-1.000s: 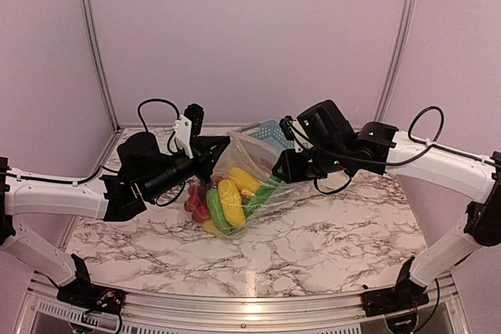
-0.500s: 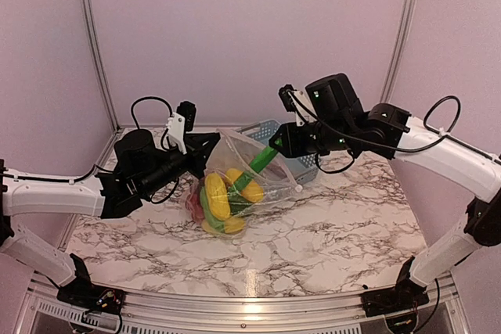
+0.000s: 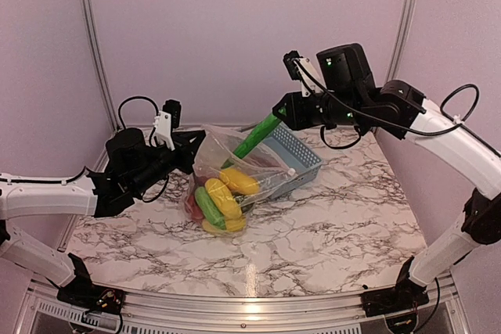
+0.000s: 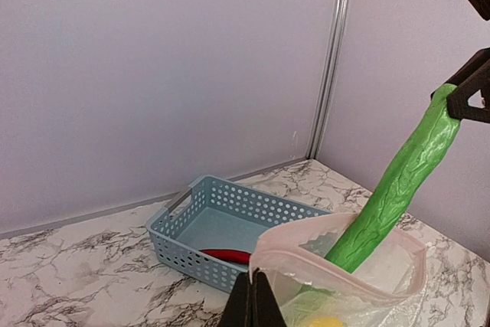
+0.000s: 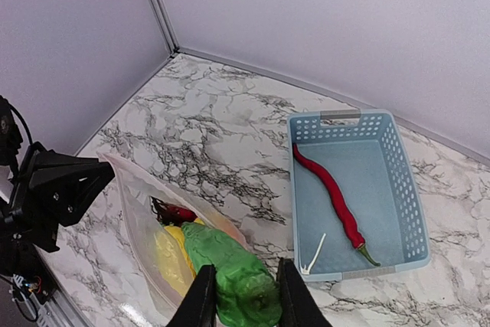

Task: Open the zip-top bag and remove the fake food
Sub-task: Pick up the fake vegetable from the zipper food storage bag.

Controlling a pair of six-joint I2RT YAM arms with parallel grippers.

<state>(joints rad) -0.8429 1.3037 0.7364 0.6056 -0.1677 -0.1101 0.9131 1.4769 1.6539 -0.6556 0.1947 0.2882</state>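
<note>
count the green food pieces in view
2: one long green piece in the right gripper, its lower end inside the bag; one shorter green piece low in the bag. Others may be hidden.

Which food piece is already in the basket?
The long red chili, lying in the basket. The rest sit in the bag, except the cucumber in the right gripper, half out.

Soft, even, bright overhead light, faint shadows, a pale glare streak on the table [image 3: 252, 281], all views sharp.
</note>
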